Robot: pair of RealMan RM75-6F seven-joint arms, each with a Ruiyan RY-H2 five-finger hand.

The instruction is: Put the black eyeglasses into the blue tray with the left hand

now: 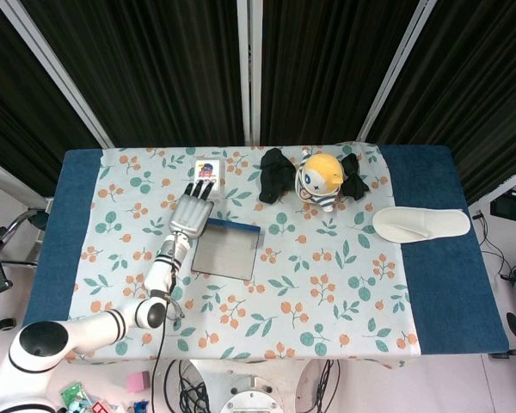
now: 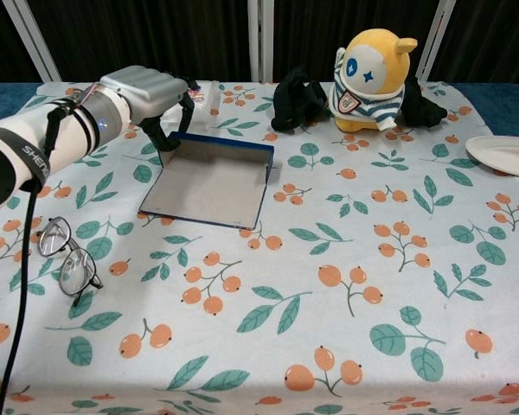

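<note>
Eyeglasses (image 2: 67,258), the black pair, lie on the patterned tablecloth (image 2: 346,285) at your near left edge, well apart from your left hand (image 2: 147,92), roughly at 7 o'clock from it in the chest view. They rest with lenses up, thin dark rims, clear round lenses, arms folded. Your left hand sits at the far-left corner of the blue tray (image 2: 209,179), fingers curled down over its rim; I cannot tell whether they actually clamp it. At 1 o'clock from the tray stands a yellow plush toy (image 2: 370,79) beside dark cloth (image 2: 296,99).
</note>
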